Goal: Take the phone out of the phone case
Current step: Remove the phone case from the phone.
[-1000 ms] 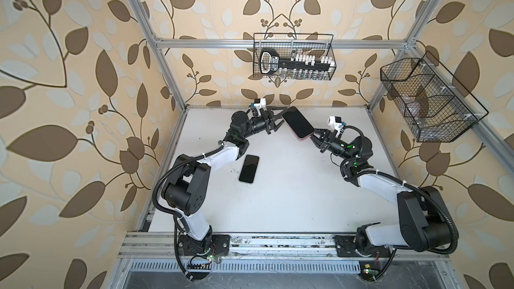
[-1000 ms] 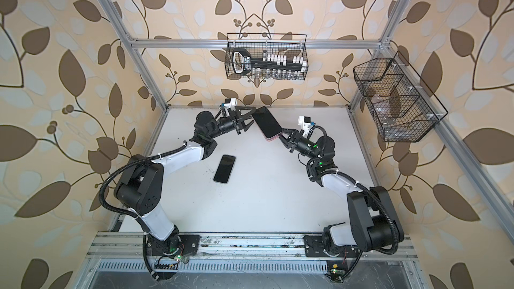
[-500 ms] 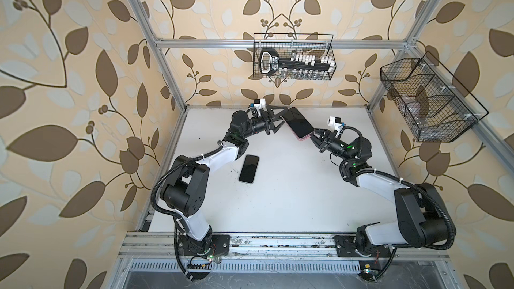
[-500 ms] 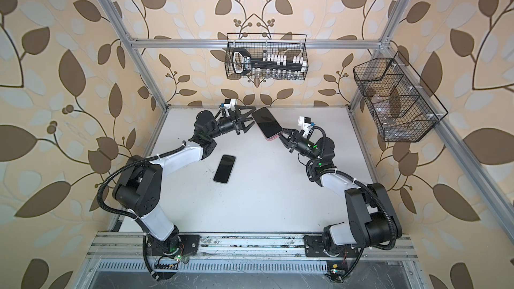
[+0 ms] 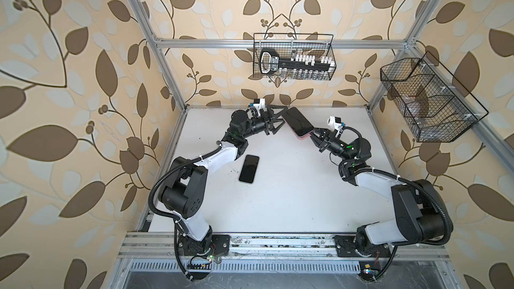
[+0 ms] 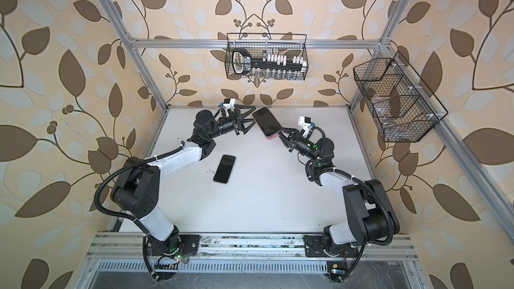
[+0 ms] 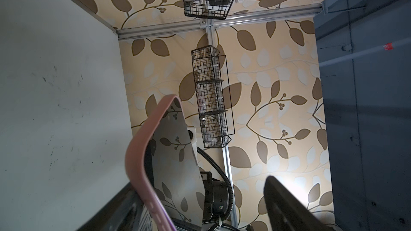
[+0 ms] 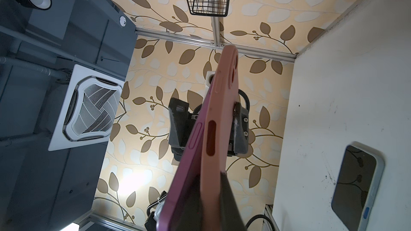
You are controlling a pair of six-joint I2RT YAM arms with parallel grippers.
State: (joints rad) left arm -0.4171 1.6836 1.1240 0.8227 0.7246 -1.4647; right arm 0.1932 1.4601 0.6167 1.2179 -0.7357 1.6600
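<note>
A pink phone case (image 5: 303, 135) is held in the air over the back of the table, and the phone (image 5: 297, 123) sits partly out of it with its dark glossy screen up. My right gripper (image 5: 314, 134) is shut on the case's near end; in the right wrist view its dark fingers (image 8: 229, 196) clamp the case (image 8: 222, 112). My left gripper (image 5: 281, 119) is open, its fingers standing on either side of the case's far end without pinching it. In the left wrist view the case's pink edge (image 7: 142, 152) runs between the spread fingers (image 7: 287, 207).
A second dark phone (image 5: 249, 168) with a pale blue rim lies flat on the white table (image 5: 292, 196), near the left arm. A wire basket (image 5: 294, 56) hangs on the back wall and another basket (image 5: 428, 101) on the right wall.
The left gripper's jaws have spread wider around the far end of the case. The right gripper stays shut on the case, which has barely moved.
</note>
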